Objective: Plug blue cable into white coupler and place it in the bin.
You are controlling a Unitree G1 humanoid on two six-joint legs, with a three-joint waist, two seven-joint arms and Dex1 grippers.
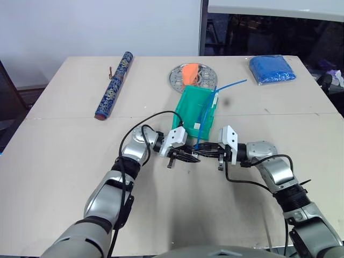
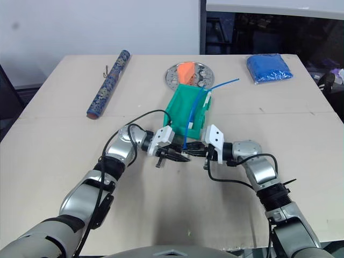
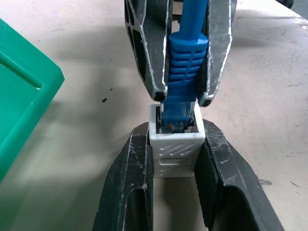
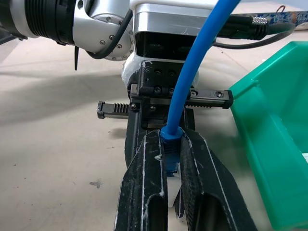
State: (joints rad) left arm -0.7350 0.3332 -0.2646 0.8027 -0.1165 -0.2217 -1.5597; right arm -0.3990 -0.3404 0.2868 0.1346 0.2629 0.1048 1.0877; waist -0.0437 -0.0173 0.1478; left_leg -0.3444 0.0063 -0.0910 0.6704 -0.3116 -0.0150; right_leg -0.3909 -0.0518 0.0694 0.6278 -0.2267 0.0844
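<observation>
My L fingers (image 3: pixel 175 183) clamped small white plastic coupler (image 3: pixel 176 144); R fingers (image 3: pixel 179 53) pinched thin blue cable (image 3: pixel 187 53), plug part-seated at 12 o'clock. Misalignment could jam it.

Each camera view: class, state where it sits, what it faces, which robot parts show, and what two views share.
Head views: above, facing down; both arms over the beige table.
Left wrist view: along left fingers clamping the tiny white plastic coupler.
Right wrist view: along right fingers pinching the thin blue cable.
Shared: green plastic bin.
</observation>
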